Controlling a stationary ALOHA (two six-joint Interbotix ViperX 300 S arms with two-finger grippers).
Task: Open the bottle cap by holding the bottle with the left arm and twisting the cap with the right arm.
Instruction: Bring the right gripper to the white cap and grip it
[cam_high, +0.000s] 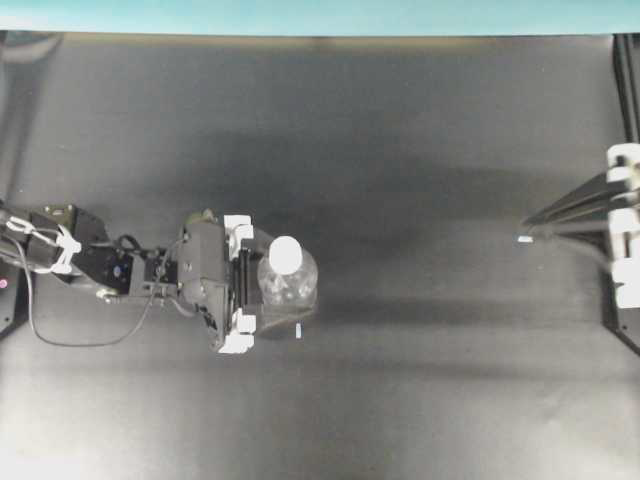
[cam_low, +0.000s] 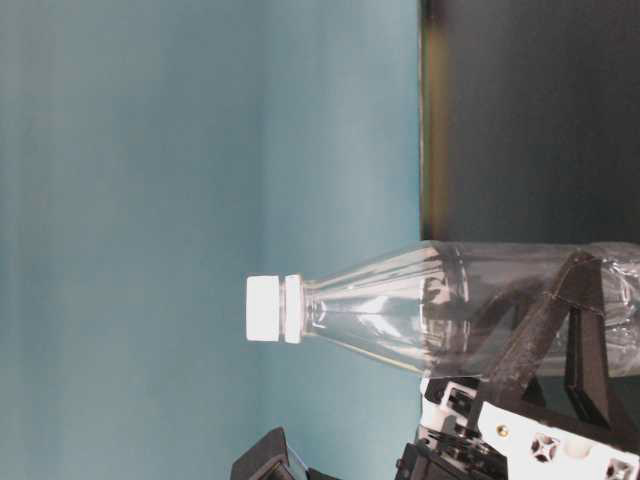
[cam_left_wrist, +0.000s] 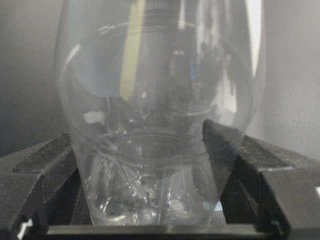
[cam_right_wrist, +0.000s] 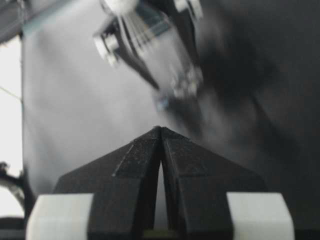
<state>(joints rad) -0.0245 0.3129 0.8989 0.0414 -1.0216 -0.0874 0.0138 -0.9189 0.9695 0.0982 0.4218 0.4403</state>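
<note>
Stood upright left of centre on the dark tabletop (cam_high: 400, 130): the bottle (cam_high: 288, 285), clear, with the bottle cap (cam_high: 286, 253) white on top. Flanked on both sides by the fingers of the left gripper (cam_high: 240, 286), set apart around the lower body; contact not discernible. Kept well apart at the right edge: the right gripper (cam_right_wrist: 161, 131), fingers pressed together, holding nothing.

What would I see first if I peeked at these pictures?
A clear bottle with a white cap stands on the dark table, left of the middle. The left pincer has its fingers either side of the bottle. Far off at the right edge, the right pincer waits, pinched shut.
</note>
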